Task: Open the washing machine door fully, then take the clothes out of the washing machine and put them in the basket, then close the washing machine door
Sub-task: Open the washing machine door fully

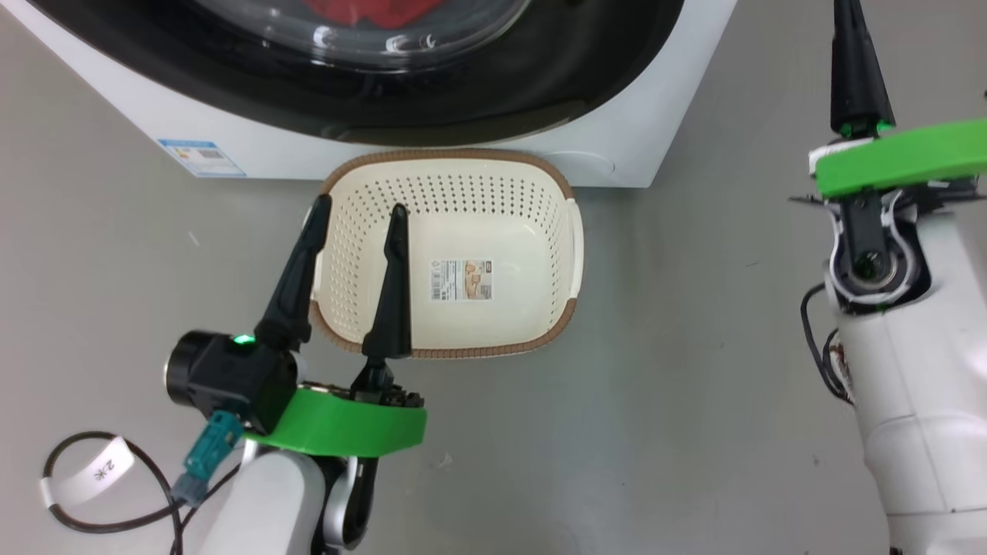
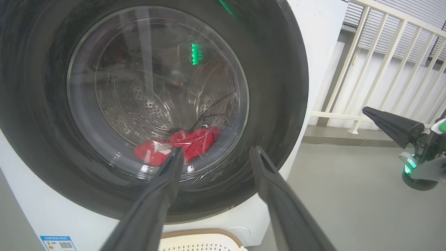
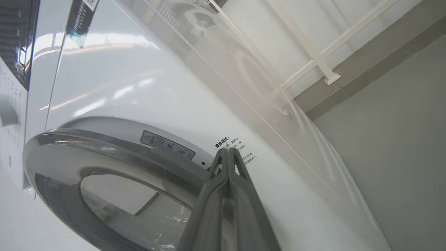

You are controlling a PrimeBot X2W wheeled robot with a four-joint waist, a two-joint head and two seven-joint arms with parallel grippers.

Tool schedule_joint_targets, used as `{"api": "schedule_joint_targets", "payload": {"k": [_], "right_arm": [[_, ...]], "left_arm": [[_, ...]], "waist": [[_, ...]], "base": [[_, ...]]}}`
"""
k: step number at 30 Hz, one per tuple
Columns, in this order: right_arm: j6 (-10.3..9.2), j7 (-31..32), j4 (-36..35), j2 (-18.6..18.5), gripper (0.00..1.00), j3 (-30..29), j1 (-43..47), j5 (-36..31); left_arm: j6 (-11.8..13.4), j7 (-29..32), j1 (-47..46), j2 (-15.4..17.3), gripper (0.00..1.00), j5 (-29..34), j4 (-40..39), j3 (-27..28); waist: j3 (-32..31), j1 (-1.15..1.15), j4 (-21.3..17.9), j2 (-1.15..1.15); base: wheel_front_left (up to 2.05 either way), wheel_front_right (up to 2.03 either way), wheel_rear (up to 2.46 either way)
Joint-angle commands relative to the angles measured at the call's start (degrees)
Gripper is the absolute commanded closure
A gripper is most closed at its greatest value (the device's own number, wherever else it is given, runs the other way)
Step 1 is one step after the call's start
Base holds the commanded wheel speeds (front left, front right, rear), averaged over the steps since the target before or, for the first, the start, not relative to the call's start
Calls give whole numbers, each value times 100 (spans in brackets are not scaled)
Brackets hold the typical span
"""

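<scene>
The white washing machine [image 1: 640, 116] fills the top of the head view, and its black-rimmed washing machine door [image 2: 278, 104] lies shut against the front. Red clothes [image 2: 181, 144] rest at the bottom of the steel drum behind the glass. The cream basket [image 1: 463, 158] stands on the floor right in front of the machine, with a sticker on its bottom. My left gripper [image 1: 358, 212] is open above the basket's left side and holds nothing. My right gripper [image 3: 228, 151] is shut on nothing, its tips close to the white front beside the door's rim [image 3: 104, 150].
A white railing [image 2: 383, 52] runs along the wall to the right of the machine. Grey floor [image 1: 694, 385] stretches between the basket and my right arm. A black cable loop [image 1: 92, 470] with a white tag lies at the lower left.
</scene>
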Motion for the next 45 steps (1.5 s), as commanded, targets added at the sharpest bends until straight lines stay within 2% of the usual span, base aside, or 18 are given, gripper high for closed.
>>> {"api": "schedule_joint_targets", "payload": {"k": [1, 4, 10, 19, 23, 36, 45], "right_arm": [[-4, 186, -208, 47, 100, 140, -207, 320], [-4, 608, -323, 47, 100, 93, -410, 997], [-4, 1312, -400, 4, 100, -63, -767, 1617], [-4, 2608, 181, -8, 100, -365, -1497, 2359], [-4, 2952, 388, -10, 100, -407, -1782, 2416], [-4, 3326, 956, -57, 100, -489, -2399, 2022], [-4, 3780, 1591, -77, 100, -708, -2859, 1919]], "left_arm": [[44, -45, -150, 96, 0, 53, -212, 144], [52, -45, -173, 96, 0, 73, -277, 136], [72, -45, -193, 96, 0, -55, -328, 111], [81, -45, -273, 96, 0, -153, -380, 69], [82, -45, -310, 96, 0, -211, -397, 33], [100, -45, -361, 96, 0, -307, -400, -55], [120, -45, -360, 96, 0, -371, -347, -58]], "waist": [[129, 0, 70, 0], [234, 0, 116, 0], [413, 0, 197, 0], [621, 0, 312, 0], [690, 0, 363, 0], [818, 0, 582, 0], [829, 0, 741, 0]], "base": [[0, 0, 0], [0, 0, 0], [0, 0, 0], [0, 0, 0], [0, 0, 0], [0, 0, 0], [0, 0, 0]]}}
